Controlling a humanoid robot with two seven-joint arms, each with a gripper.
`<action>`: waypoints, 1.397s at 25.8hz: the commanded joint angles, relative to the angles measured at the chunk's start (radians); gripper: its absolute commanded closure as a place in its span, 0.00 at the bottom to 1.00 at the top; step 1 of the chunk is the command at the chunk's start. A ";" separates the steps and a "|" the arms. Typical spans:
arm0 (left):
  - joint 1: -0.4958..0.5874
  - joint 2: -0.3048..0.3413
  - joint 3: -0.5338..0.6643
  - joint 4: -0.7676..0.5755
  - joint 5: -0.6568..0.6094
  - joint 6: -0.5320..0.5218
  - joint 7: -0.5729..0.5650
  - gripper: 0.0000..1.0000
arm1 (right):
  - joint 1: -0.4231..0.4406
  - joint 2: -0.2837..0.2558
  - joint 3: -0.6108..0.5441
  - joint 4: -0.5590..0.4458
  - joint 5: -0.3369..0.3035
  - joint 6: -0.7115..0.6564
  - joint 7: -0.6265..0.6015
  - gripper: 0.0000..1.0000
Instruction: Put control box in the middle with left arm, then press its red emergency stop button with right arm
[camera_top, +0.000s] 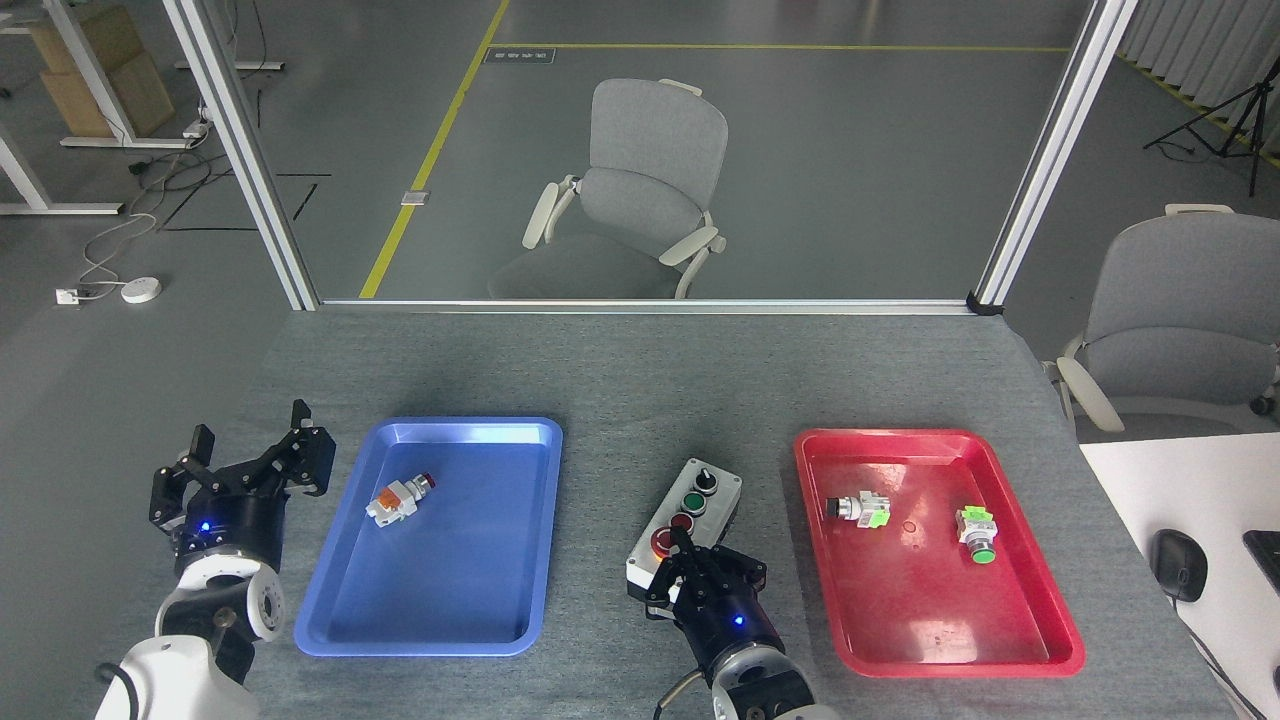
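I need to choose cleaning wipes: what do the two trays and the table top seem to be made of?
The blue tray and the red tray look like glossy moulded plastic or painted metal; both show bright reflections. The table top looks like a matte, woven grey fabric or felt covering, with a fine speckle and no shine.
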 joint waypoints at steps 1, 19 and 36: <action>0.010 -0.005 -0.005 0.000 0.000 0.000 0.009 0.01 | -0.003 -0.001 -0.002 0.012 -0.015 -0.001 0.013 1.00; 0.182 -0.175 -0.009 0.008 0.002 -0.080 0.078 0.01 | -0.011 -0.027 -0.071 -0.097 -0.061 -0.006 0.003 1.00; 0.184 -0.172 -0.008 0.027 -0.005 -0.157 0.087 0.01 | 0.109 -0.169 -0.330 -0.244 -0.064 -0.032 -0.062 0.15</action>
